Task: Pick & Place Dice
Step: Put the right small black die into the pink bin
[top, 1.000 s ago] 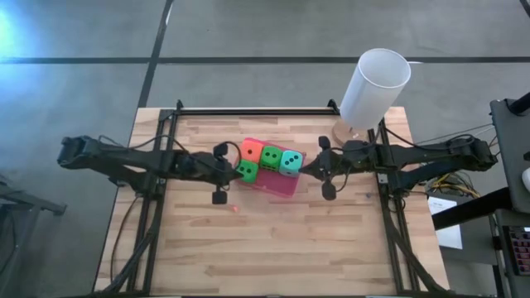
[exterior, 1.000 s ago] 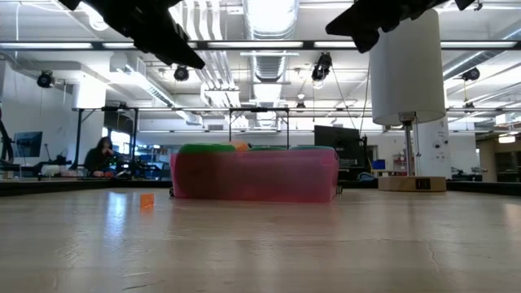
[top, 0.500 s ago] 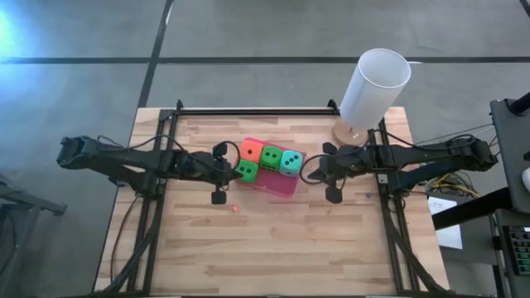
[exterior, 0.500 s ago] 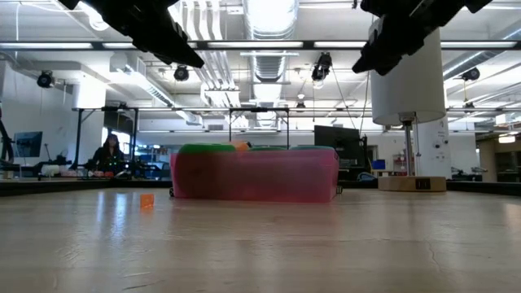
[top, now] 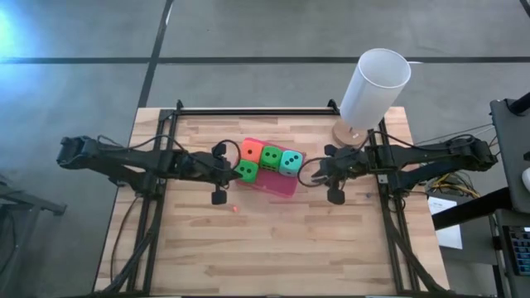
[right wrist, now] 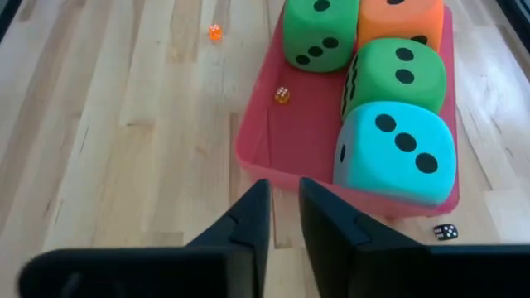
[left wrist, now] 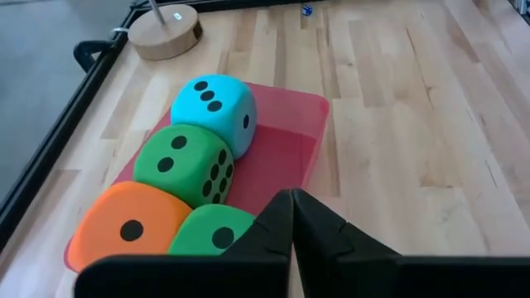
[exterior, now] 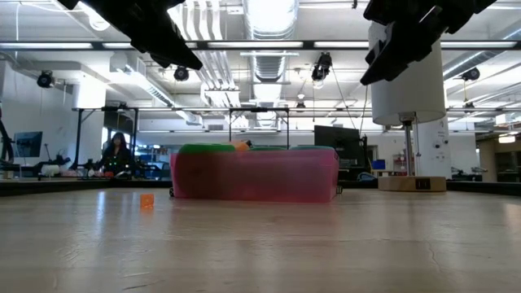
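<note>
**Four dice on the pink tray, both tools empty at its ends**

All four dice sit together on the pink tray in the middle of the table, and the tray is the landmark here. Along its far edge runs a row of three: the orange die, the green die beside it, then the teal die at the end nearest the right arm. The second green die lies in front of the orange one, at the end nearest the left arm. The cubes press against one another, and the rest of the tray floor lies bare but for a tiny orange die.

The left tool hangs just off the tray's left end, above the table, its fingers pressed tight together and holding nothing; the left wrist view shows the two dark fingers meeting with no gap. The right tool hovers just off the tray's opposite end, beside the teal die, its fingers parted by only a narrow slit, nothing between them.

Small stuff around the tray: a tiny orange die lies on the tray floor near the second green die, another tiny orange die rests on the table just beyond the tray, and a tiny black die lies on the table beside the teal die's corner.

Behind the tray's right end stands the white cylinder on its round wooden base.
</note>
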`<move>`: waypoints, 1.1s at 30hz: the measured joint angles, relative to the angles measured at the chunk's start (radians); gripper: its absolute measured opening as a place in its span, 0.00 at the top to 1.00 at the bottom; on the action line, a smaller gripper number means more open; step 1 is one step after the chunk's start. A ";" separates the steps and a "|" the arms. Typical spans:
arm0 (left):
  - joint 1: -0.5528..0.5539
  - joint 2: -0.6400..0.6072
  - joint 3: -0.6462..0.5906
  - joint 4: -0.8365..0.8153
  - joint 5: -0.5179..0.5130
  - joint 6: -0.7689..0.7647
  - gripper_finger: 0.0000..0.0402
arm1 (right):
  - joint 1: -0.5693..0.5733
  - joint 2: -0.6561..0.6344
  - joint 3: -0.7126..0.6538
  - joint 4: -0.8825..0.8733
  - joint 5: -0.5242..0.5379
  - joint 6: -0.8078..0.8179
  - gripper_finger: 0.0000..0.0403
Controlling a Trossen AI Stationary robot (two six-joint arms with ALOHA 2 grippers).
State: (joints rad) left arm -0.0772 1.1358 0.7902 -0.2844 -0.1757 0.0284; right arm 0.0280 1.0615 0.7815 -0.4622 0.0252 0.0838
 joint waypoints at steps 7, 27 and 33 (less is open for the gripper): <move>0.000 0.000 0.000 -0.001 0.000 -0.004 0.97 | 0.000 0.000 0.000 -0.002 0.044 0.012 0.67; 0.000 0.000 0.000 -0.006 0.000 -0.006 0.97 | -0.146 0.090 -0.111 -0.027 0.154 0.079 0.51; 0.000 0.000 0.000 -0.005 0.000 -0.005 0.97 | -0.266 0.134 -0.168 0.064 0.154 0.019 0.51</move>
State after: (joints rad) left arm -0.0776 1.1358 0.7902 -0.2893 -0.1753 0.0231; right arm -0.2384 1.1959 0.6139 -0.3986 0.1787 0.1026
